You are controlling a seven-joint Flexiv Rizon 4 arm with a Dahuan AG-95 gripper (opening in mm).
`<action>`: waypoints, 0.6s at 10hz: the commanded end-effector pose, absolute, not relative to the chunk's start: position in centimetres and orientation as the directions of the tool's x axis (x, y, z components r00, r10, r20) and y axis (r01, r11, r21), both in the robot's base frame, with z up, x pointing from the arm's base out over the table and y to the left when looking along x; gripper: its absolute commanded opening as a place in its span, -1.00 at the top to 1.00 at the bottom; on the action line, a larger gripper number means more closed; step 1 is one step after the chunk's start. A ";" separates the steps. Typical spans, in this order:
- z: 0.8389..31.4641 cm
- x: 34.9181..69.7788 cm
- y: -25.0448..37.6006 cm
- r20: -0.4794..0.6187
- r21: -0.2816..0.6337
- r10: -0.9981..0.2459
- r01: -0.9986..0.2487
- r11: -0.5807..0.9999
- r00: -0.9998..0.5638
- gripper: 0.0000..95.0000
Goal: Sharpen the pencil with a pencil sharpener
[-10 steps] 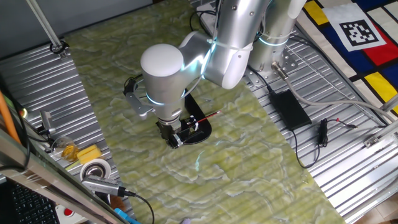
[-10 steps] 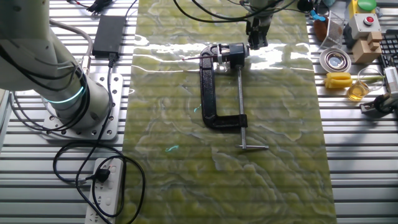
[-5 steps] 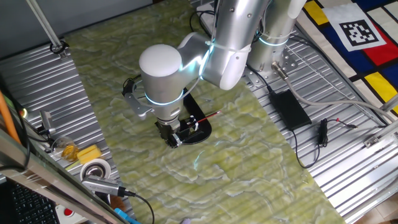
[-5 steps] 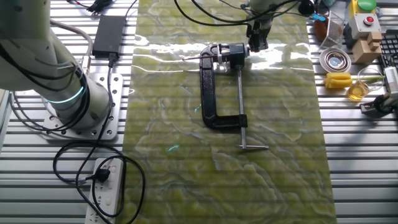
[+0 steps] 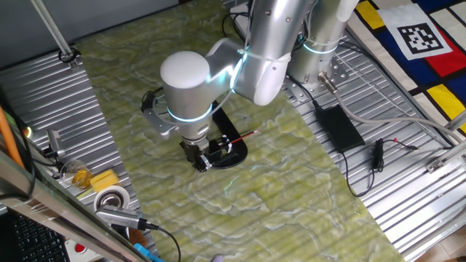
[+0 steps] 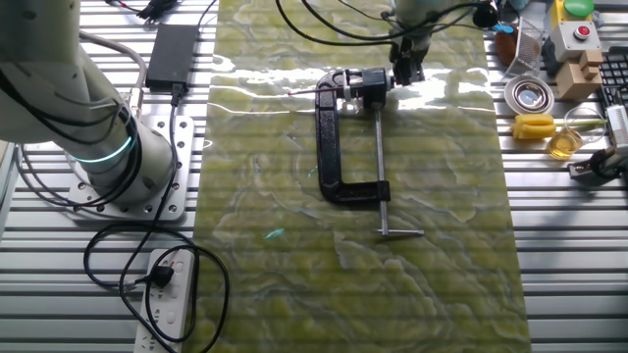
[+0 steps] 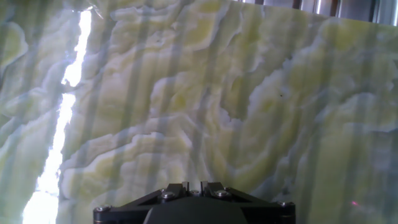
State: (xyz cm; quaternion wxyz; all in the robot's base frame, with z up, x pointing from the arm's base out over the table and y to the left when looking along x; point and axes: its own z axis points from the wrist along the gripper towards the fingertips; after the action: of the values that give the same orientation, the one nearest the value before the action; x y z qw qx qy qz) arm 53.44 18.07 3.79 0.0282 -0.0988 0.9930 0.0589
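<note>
Pencil sharpener (image 6: 351, 132): black, with a C-shaped frame and a silver rod, lying flat on the green marbled mat (image 6: 432, 284).
Pencil (image 5: 245, 136): thin and red, sticking out of the sharpener's top end.
Gripper (image 6: 405, 65): down low, just beside the sharpener's top end, on the side away from the pencil.
Jaws: nearly together.
Hand view: the mat (image 7: 205, 106) and my fingertips show, no pencil and no sharpener.
Power brick (image 6: 171, 53): off the mat, near the arm's base.

Tool (image 6: 406, 69) fingertips at hand view's bottom edge; pencil (image 5: 246, 135) inner end hidden behind arm.
</note>
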 end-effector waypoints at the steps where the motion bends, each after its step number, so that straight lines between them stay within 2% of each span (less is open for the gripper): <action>1: 3.6 53.5 17.9 -0.073 0.112 -0.191 -0.199 0.974 -0.979 1.00; 6: 3.8 53.9 16.9 -0.070 0.112 -0.218 -0.225 0.968 -0.973 1.00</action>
State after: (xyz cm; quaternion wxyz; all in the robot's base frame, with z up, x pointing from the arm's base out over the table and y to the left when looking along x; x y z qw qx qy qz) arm 53.86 17.03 3.71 0.0261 -0.1111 0.9914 0.0639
